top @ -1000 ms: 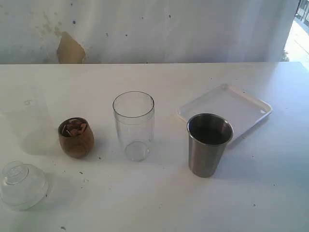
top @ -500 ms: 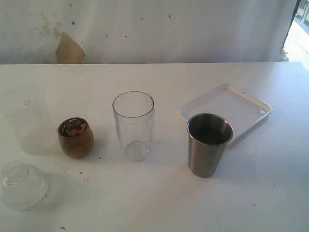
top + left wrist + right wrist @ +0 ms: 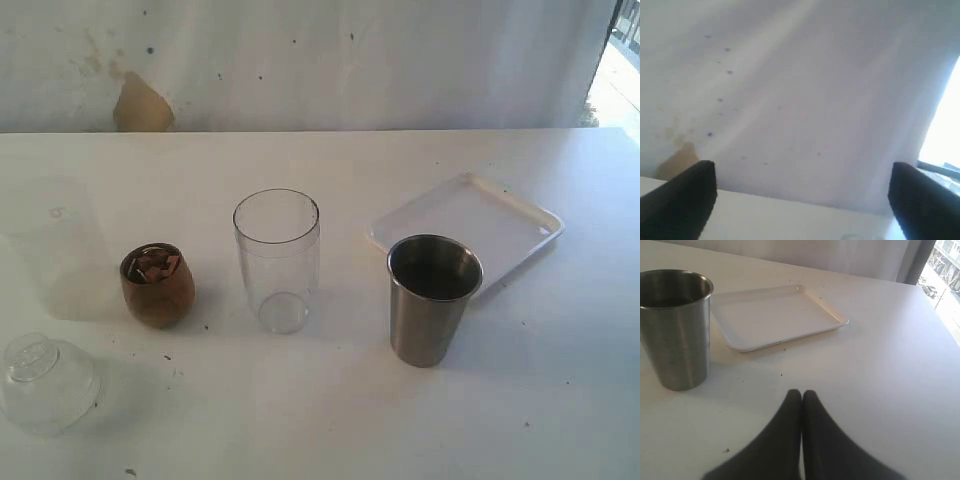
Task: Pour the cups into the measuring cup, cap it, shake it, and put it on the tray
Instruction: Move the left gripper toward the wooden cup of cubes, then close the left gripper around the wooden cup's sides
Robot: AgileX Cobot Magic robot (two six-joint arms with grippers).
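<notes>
The clear measuring cup [image 3: 277, 258] stands empty at the table's middle. Left of it sits the brown wooden cup [image 3: 158, 286] with brownish pieces inside. The steel tumbler [image 3: 432, 300] [image 3: 675, 330] stands to the right, in front of the white tray [image 3: 500, 215] [image 3: 775, 315]. A faint frosted cup [image 3: 62, 250] stands at the far left. Neither gripper shows in the exterior view. My left gripper [image 3: 802, 172] is open wide with nothing between its fingers, facing the wall. My right gripper [image 3: 801, 393] is shut and empty, well above the table near the steel tumbler.
A clear domed lid [image 3: 45, 382] lies at the front left of the table. The white wall [image 3: 330, 60] rises behind the table's far edge. Small dark specks dot the tabletop.
</notes>
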